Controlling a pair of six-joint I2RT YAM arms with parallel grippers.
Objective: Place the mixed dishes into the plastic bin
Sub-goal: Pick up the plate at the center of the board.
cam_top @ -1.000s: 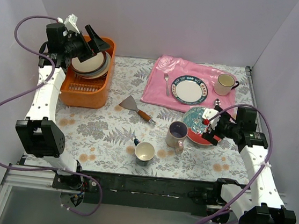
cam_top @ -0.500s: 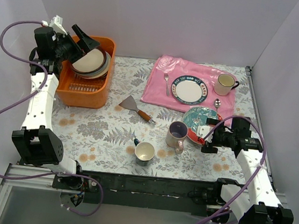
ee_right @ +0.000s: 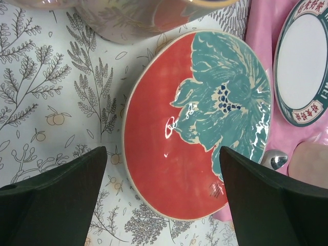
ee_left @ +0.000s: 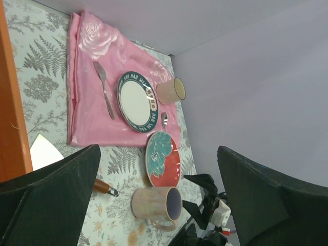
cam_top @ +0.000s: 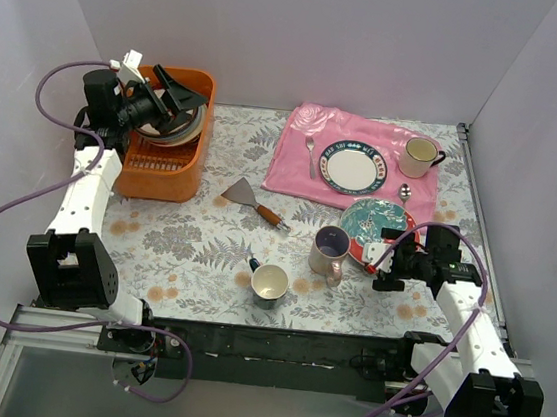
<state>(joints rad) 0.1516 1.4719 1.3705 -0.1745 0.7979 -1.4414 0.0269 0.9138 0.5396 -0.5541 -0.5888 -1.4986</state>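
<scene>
My right gripper [cam_top: 384, 268], fingers wide apart and empty, sits at lower right of the top view facing the red-rimmed teal plate [ee_right: 195, 123], apparently lined up to take its rim. My left gripper [cam_top: 176, 91], likewise apart and empty, hangs above the plastic bin [cam_top: 156, 182], upper left.

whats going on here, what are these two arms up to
Two robot arms are clearing dishes into the orange bin. The bin already holds a stack of dishes, and the left gripper hangs open over it, holding nothing. The right gripper is open too, by the near edge of the red-and-teal plate, not gripping it. That plate, the lilac mug and the grey-white mug sit on the table, not yet binned.
</scene>
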